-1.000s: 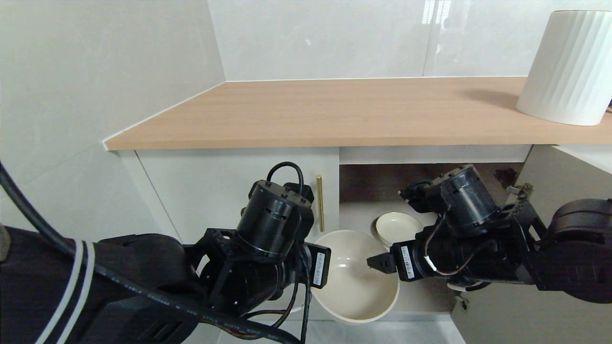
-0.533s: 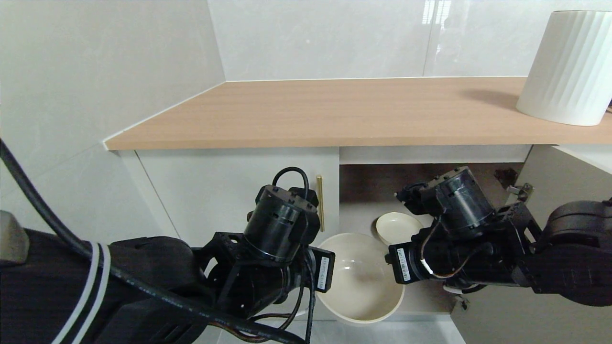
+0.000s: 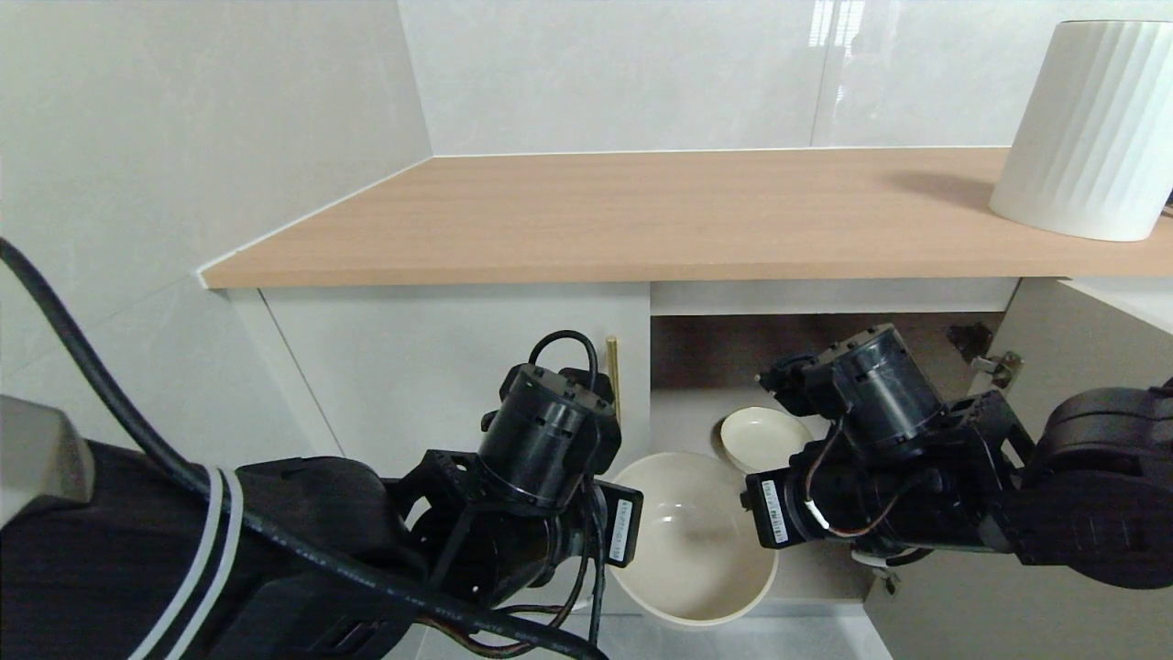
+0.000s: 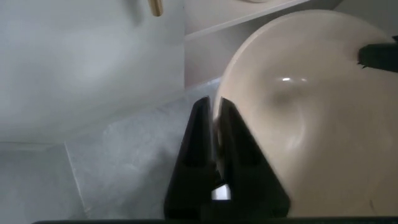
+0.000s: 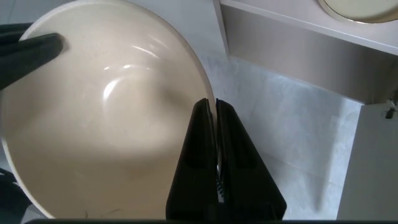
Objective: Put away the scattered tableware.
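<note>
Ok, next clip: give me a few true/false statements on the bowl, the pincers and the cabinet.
1. The left pincer and right pincer each clamp the bowl by its rim. True.
2. The bowl rests on the counter. False: it is held below the counter, in front of the cabinet.
3. A dish lies inside the cabinet. True.
4. Both cabinet doors are shut. False: the right door stands open; the left door is shut.

Bright soft light, seemingly from right

Black arms (image 3: 302, 513), cylindrical wrists (image 3: 541, 440), looping cables (image 3: 559, 341)
</note>
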Controlling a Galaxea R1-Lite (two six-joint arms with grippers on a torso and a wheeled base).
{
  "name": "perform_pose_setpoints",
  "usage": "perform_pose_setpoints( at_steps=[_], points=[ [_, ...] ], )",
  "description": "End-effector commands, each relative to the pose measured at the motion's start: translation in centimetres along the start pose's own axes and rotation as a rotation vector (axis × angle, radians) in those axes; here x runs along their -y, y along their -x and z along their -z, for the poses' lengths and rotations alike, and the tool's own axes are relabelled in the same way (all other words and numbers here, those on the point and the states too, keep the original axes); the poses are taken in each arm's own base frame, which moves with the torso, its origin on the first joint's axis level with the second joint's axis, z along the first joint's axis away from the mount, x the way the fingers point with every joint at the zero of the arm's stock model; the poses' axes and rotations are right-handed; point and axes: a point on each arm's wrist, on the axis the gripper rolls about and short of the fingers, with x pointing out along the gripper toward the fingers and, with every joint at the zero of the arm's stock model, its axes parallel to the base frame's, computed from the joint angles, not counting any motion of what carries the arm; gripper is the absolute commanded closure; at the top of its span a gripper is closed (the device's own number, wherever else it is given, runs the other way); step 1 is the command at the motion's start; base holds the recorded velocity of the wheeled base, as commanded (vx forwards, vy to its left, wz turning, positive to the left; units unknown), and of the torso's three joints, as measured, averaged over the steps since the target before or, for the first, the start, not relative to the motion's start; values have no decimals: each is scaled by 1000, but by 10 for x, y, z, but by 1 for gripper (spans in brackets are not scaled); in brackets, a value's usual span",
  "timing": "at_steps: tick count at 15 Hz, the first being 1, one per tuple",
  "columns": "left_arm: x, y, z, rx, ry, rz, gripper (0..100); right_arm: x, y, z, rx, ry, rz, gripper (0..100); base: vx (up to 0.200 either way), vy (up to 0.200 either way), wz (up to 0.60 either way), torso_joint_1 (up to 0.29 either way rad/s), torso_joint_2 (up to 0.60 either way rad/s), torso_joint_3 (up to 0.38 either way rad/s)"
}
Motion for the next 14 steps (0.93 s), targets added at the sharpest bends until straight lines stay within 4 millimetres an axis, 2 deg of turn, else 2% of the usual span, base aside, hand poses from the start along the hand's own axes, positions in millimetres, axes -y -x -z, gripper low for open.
perform_pose_setpoints(
  at_steps=[1,5,6,8,10,11,14],
  points=[
    [0,1,0,4,1,3,0,0,-2,1,-6,1,0,100,0,0,0,0,0,0],
    [-3,17,-12,71,26,21,0,4,-15,7,-44,-3,35,100,0,0,0,0,0,0],
    [-6,17,-14,76,34,13,0,15,-30,7,-65,-35,88,100,0,0,0,0,0,0],
    [-7,17,-15,77,36,11,0,34,-46,6,-82,-99,165,100,0,0,0,0,0,0],
    [-9,15,-15,76,40,5,0,54,-55,-4,-51,-179,213,100,0,0,0,0,0,0],
    [-10,15,-15,76,42,3,0,58,-58,-5,-44,-196,225,100,0,0,0,0,0,0],
    [-12,15,-17,79,46,-1,0,89,-81,-16,41,-264,343,100,0,0,0,0,0,0]
  ],
)
